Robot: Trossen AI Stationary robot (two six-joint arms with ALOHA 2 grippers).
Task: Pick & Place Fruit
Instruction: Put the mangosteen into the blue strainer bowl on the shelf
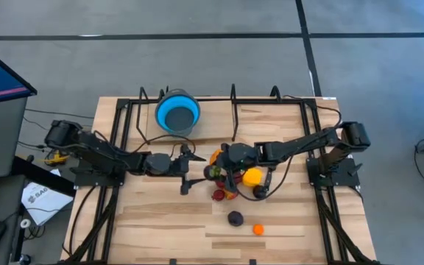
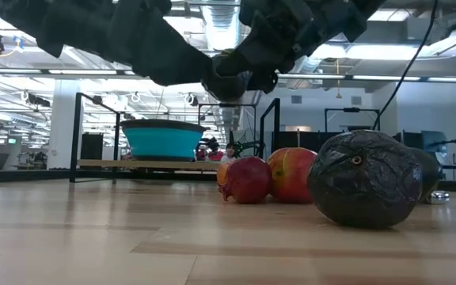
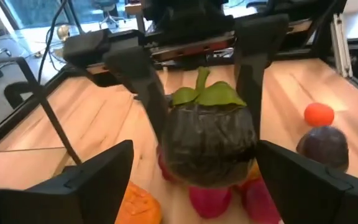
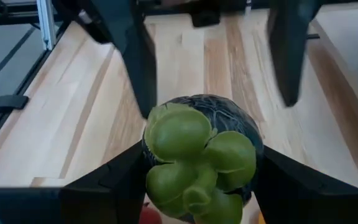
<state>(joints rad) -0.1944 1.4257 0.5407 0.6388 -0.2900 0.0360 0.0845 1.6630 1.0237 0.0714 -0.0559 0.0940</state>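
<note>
Pale wooden planks (image 1: 160,221) fill the high view's centre, where both arms meet over a fruit cluster. Between them hangs a dark purple, green-capped mangosteen-like fruit (image 4: 201,149), clamped at its sides by the right gripper (image 4: 197,168). It looks light, rigid and wrinkled-skinned, best held across its widest girth. The left gripper (image 3: 197,171) stands spread wide, its fingers (image 3: 92,177) flanking the fruit without touching.
</note>
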